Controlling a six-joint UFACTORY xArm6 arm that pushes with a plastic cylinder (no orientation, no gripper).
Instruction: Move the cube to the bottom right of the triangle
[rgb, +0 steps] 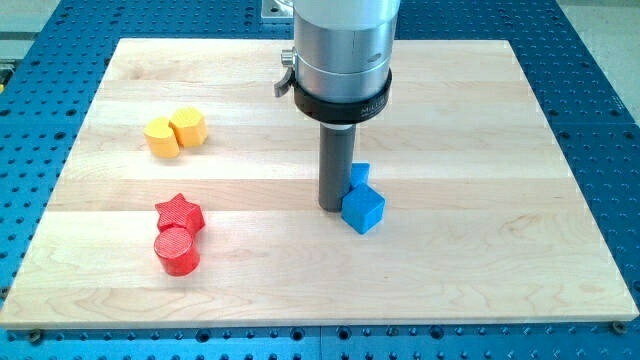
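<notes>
Your tip (334, 207) sits on the desk (450, 120) touching the left side of the blue cube (363, 209); there are no fingers, just the rod. The blue triangle (361, 175) is right behind the cube, touching it, partly hidden by the rod. Far left: two yellow blocks (175, 132) together, red star (180, 211) against red cylinder (177, 250).

My tip (334, 207) touching blue cube (363, 209), blue triangle (360, 175) behind.
</notes>
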